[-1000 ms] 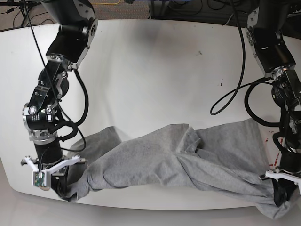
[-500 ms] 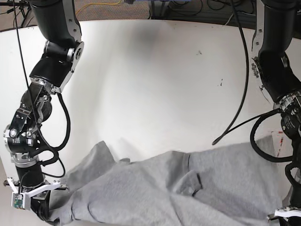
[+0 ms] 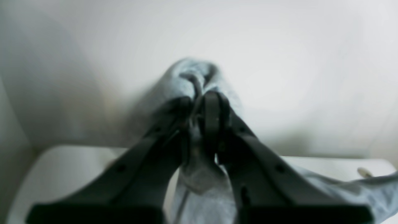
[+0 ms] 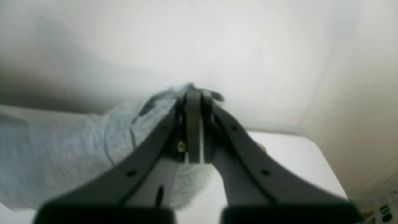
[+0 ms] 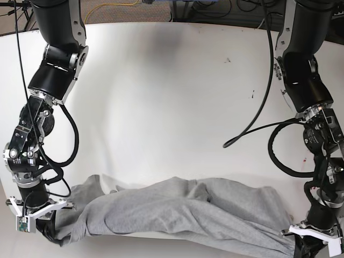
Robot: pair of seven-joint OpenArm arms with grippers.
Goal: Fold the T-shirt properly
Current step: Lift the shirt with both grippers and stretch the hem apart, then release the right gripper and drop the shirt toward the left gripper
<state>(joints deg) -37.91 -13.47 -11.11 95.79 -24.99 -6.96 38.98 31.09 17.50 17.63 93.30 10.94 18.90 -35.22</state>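
Note:
The heather-grey T-shirt (image 5: 183,212) hangs bunched in a long, wrinkled band above the near edge of the white table (image 5: 172,97), stretched between my two grippers. In the base view my right gripper (image 5: 49,235) is at the lower left, shut on the shirt's left end. My left gripper (image 5: 305,248) is at the lower right, shut on the other end. In the left wrist view the gripper (image 3: 199,101) pinches a fold of the T-shirt (image 3: 194,73). The right wrist view shows that gripper (image 4: 193,95) clamped on the T-shirt (image 4: 62,155). No print or tag shows.
A black cable (image 5: 257,126) loops from the right-hand arm over the table. Small dark marks (image 5: 252,95) dot the tabletop. Cables and floor (image 5: 134,5) lie beyond the table's far edge. Both grippers hang at the table's near edge.
Both arms have drawn the shirt toward the table's near edge while staying shut on it. The cloth now hangs more drawn out between them.

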